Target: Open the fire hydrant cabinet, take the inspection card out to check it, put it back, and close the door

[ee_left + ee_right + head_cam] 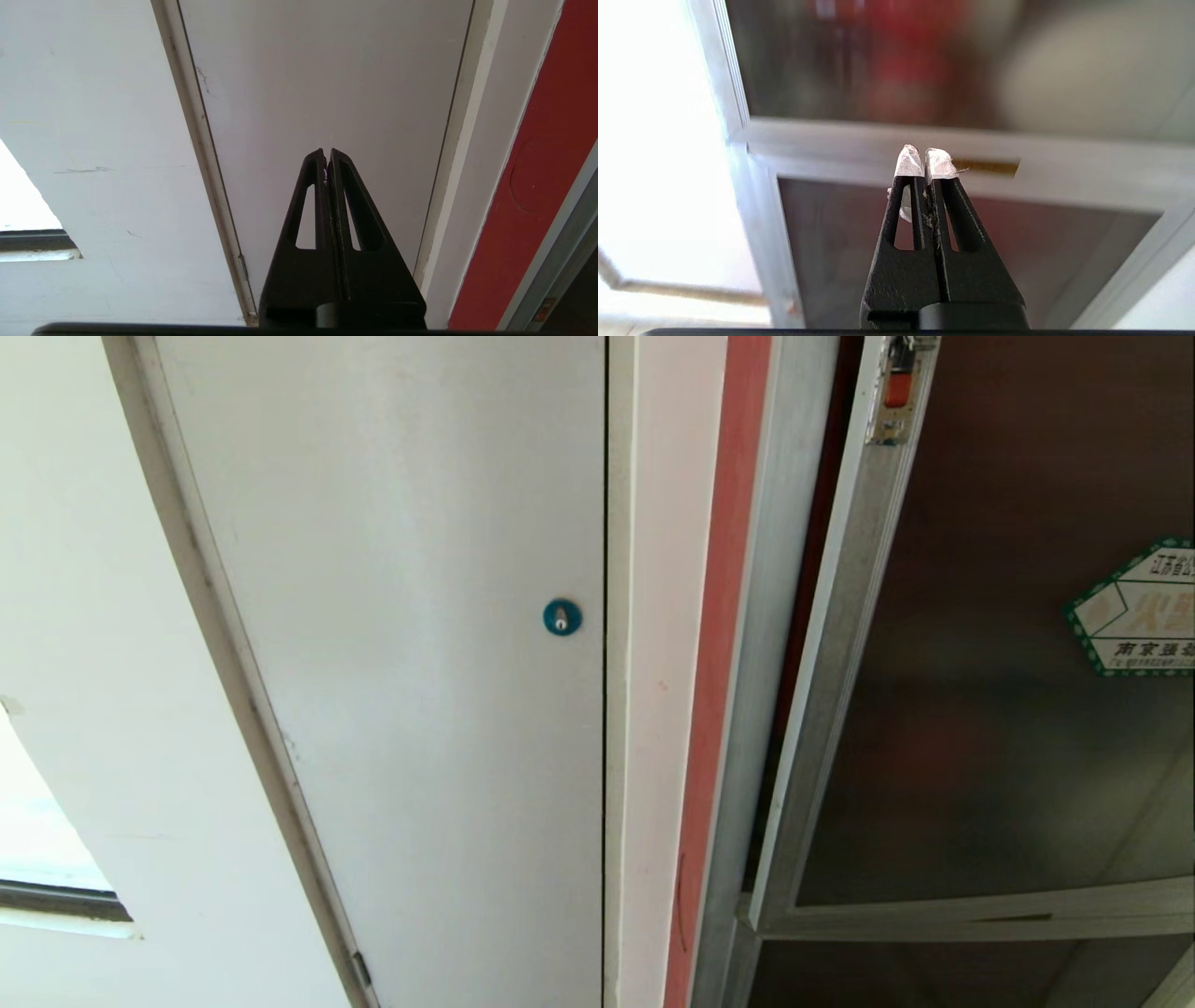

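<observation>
The right claw (924,161), tape-tipped fingers pressed together and empty, faces the aluminium-framed dark tinted glass door (924,140) just ahead; the door looks slightly ajar; the left claw (326,154), likewise together, idles; the closing step seems nearly finished; next, press the frame shut.

Corridor wall in a public or office building

A fire hydrant cabinet (747,709) with a tinted glass door (980,709) and hexagonal sticker (1139,611) sits beside a grey-white panel door (420,663) with a blue lock (562,617).
</observation>
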Robot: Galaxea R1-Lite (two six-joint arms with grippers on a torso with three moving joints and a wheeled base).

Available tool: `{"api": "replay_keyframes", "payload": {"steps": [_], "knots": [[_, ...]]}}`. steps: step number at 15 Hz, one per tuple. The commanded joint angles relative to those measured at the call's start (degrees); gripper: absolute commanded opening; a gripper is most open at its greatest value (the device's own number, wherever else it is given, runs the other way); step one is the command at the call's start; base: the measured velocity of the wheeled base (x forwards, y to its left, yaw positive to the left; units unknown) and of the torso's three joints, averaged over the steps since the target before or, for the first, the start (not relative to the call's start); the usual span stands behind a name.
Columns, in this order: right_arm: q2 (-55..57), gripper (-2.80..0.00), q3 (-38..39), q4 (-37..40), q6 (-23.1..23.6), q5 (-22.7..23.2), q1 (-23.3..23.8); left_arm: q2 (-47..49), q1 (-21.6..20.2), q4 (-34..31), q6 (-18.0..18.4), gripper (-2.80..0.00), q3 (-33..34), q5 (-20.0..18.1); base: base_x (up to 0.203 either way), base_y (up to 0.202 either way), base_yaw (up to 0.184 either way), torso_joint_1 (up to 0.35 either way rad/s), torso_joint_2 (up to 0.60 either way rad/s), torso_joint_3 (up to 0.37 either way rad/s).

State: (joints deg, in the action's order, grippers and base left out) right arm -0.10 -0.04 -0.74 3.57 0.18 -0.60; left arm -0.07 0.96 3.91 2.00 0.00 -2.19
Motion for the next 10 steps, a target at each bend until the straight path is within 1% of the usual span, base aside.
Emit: {"api": "replay_keyframes", "payload": {"steps": [1, 5, 10], "knots": [[0.1, -2.8, 0.0, 1.2, -1.5, 0.1, 0.0, 0.1, 0.0, 0.0, 0.0, -2.8, 1.7, 0.0, 0.0, 0.0, 0.0, 0.0, 0.0, 0.0], [0.1, -2.8, 0.0, 1.1, -2.8, 0.0, 0.0, 0.1, 0.0, 0.0, 0.0, -2.8, 1.7, 0.0, 0.0, 0.0, 0.0, 0.0, 0.0, 0.0], [0.1, -2.8, 0.0, 1.1, -2.8, 0.0, 0.0, 0.1, 0.0, 0.0, 0.0, -2.8, 1.7, 0.0, 0.0, 0.0, 0.0, 0.0, 0.0, 0.0]]}}
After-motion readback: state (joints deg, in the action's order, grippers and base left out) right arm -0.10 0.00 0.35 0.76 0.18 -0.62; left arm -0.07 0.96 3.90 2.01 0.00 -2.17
